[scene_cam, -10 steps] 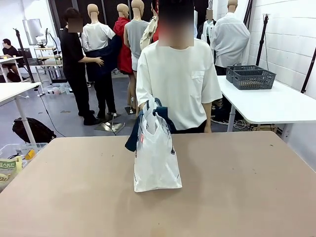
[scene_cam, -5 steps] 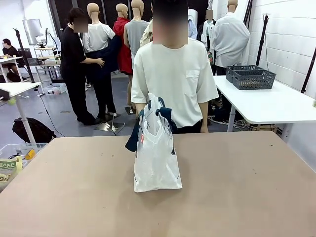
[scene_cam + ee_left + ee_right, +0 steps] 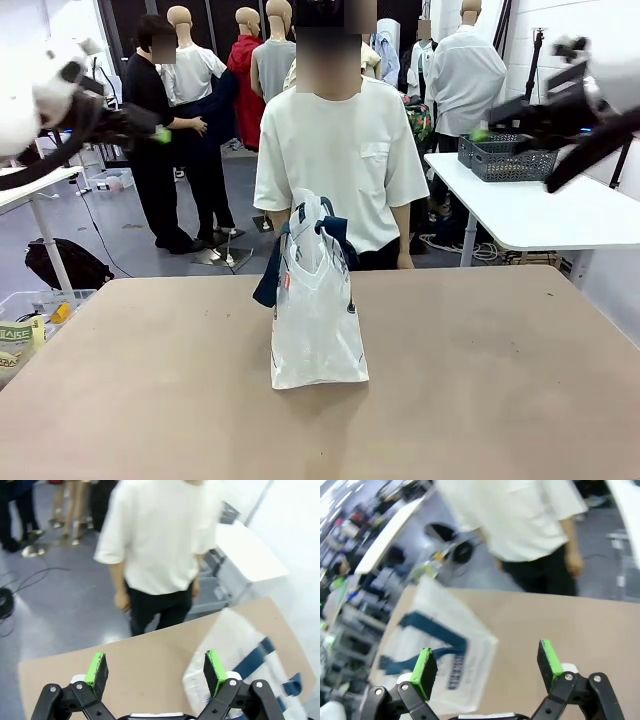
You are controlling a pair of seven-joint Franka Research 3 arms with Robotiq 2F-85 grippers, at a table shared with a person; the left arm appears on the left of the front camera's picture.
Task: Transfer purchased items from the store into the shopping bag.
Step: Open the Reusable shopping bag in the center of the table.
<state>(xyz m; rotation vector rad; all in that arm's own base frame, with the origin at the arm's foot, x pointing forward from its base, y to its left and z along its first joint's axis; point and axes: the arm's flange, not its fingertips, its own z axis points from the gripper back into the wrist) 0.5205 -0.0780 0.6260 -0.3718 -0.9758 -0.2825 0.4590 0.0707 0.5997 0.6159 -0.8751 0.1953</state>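
The shopping bag stands upright at the middle of the brown table. It is translucent whitish plastic with navy strap handles, a small red tag and a dark round print. High at the upper left hangs my left gripper, well above the table. My right gripper hangs equally high at the upper right. In the left wrist view my left gripper is open and holds nothing, with the bag below to its right. My right gripper is open and holds nothing, the bag below-left of it. The pen-like purchased items are out of view.
A person in a white T-shirt stands at the table's far edge behind the bag, arms down. A white side table with grey baskets stands at the right. A clear bin sits on the floor at the left.
Both arms have come into the front view at the upper corners. The person has shifted a little to the left. The bag has not moved.
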